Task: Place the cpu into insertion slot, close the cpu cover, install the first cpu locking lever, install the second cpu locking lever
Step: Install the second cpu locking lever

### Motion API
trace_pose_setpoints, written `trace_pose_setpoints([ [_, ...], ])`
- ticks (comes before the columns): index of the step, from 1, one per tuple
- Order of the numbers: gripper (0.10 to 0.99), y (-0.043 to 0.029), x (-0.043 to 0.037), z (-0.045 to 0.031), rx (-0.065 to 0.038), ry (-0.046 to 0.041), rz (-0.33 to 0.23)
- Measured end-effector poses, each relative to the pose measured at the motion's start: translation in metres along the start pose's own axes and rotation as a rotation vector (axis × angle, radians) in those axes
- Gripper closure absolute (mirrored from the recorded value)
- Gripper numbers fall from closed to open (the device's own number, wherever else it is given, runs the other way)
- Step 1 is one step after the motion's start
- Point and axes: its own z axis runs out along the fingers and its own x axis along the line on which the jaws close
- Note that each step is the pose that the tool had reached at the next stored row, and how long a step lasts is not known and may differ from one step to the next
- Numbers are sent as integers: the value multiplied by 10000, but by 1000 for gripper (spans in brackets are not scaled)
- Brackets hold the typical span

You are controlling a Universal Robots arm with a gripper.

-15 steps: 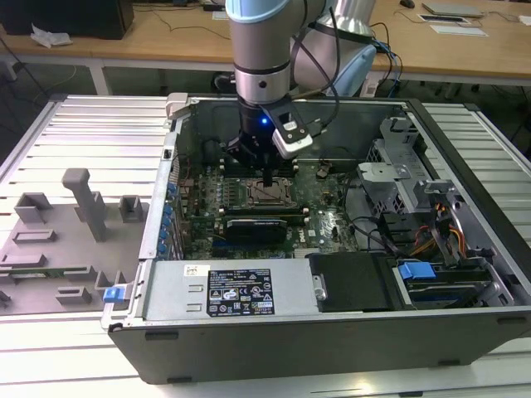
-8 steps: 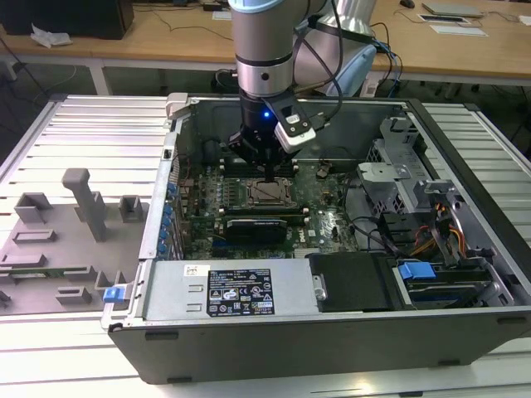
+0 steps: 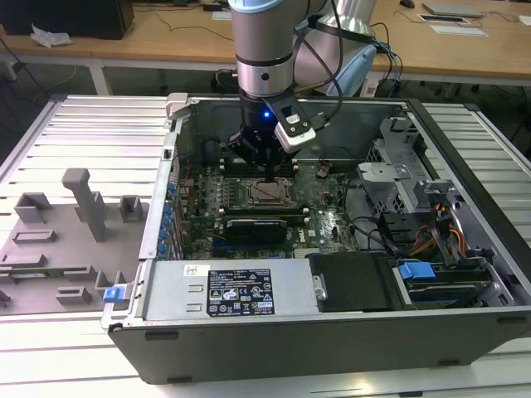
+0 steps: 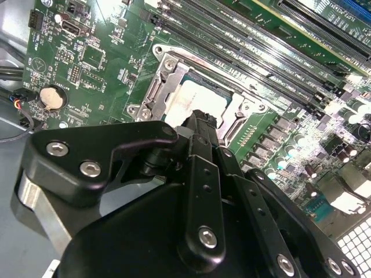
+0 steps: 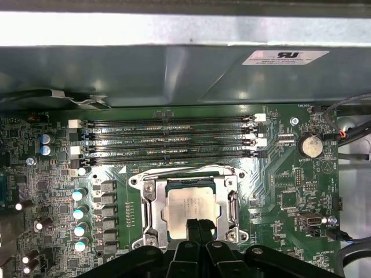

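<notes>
Claw [image 5: 197, 227] tips together over cpu [image 5: 191, 204] beneath cpu cover [image 5: 152, 209].

The ribbed metal table [image 3: 66, 124] carries the open computer case [image 3: 332, 332] beneath the gripper [image 3: 267, 172], and grey fixture blocks [image 3: 62, 232] well aside.

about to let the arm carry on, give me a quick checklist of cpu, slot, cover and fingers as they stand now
1. cpu seated flat in the insertion slot: ok in both wrist views.
2. cpu cover closed over the chip: cannot tell; a metal frame surrounds it.
3. Gripper over the cpu: ok, centred there.
4. Fingers together, holding nothing: ok.
5. Fingers touching the chip top or just above it: cannot tell.
6. Memory slots beside the socket clear of the arm: ok.
</notes>
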Motion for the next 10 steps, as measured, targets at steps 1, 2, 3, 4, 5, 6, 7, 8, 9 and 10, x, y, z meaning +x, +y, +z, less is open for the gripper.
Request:
trace_pose_setpoints([
  [1, 980, 0, 0, 0, -1, 0, 0],
  [2, 980, 0, 0, 0, -1, 0, 0],
  [3, 980, 0, 0, 0, -1, 0, 0],
  [4, 980, 0, 0, 0, -1, 0, 0],
  [5, 980, 0, 0, 0, -2, 0, 0],
  [6, 980, -1, 0, -3, 0, 1, 0],
  [7, 980, -1, -1, -17, 1, 2, -1],
  [8, 980, 0, -5, -47, 1, 0, 0],
  [9, 980, 0, -7, -61, 2, 0, 0],
  [10, 980, 0, -8, -77, 2, 0, -1],
])
